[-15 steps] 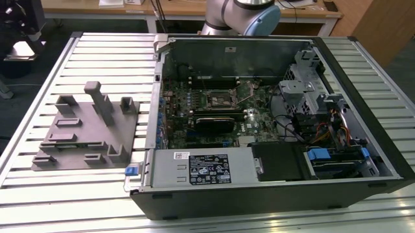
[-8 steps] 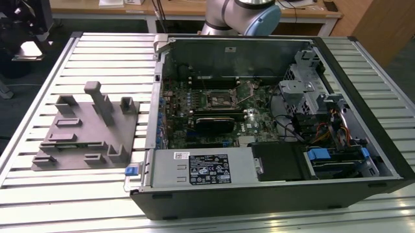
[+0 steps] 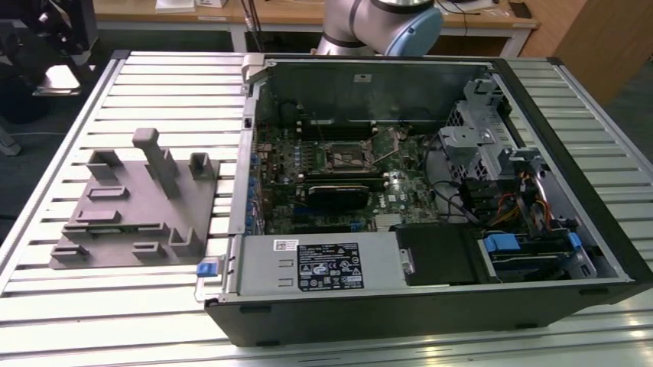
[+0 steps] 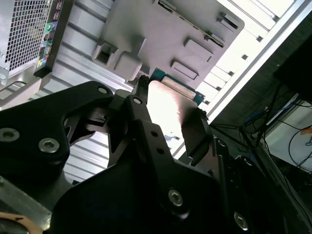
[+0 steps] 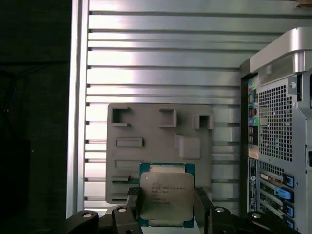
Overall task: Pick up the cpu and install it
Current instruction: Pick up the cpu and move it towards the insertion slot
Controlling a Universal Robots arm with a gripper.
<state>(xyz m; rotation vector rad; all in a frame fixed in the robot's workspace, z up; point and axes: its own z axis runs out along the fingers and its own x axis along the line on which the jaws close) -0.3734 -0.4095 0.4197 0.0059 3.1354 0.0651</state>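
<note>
The small flat square cpu (image 5: pixel 166 187), silvery metal top showing, is gripped by opposite edges in the closed black end effector (image 5: pixel 166 195), apparently to spare its faces; it is held over the grey moulded holder plate (image 5: pixel 158 141) on the slatted metal surface (image 5: pixel 146 58), beside the black computer case (image 5: pixel 278 131).

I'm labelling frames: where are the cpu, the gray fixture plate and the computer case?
cpu (image 5: pixel 166 195): first wrist view, middle of its metal top.
gray fixture plate (image 5: pixel 146 124): first wrist view, bare flat area.
computer case (image 5: pixel 277 122): first wrist view, perforated rear grille.
</note>
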